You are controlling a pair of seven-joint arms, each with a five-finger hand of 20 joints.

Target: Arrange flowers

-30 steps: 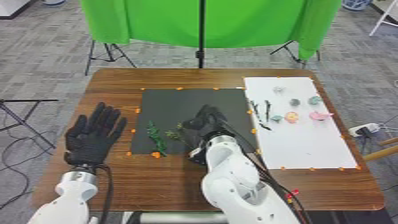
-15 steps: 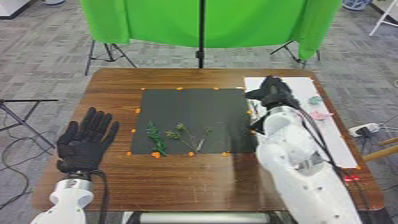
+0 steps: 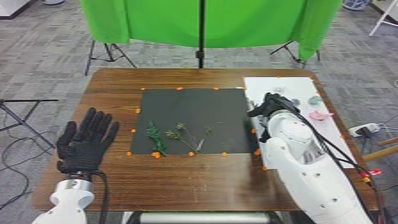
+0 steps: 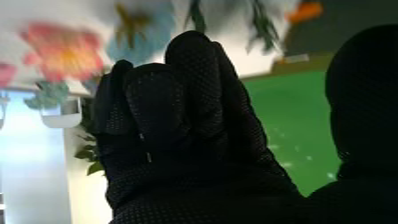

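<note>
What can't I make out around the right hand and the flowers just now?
- Head view: part of the white sheet, and anything lying there, hidden by the right hand and right arm.
- Right wrist view: petal edges of the coral flower, blurred.
- Right wrist view: a pink thing, cut off by the picture's edge.
- Head view: a red item, too small to identify.

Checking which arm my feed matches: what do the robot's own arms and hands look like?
Both arms are white with rounded, smooth shells, and dark spots dot the right one. A black cable runs along each. The left hand and right hand wear black fabric gloves, with a fine dotted texture close up. A silvery ring sits at the left wrist.
</note>
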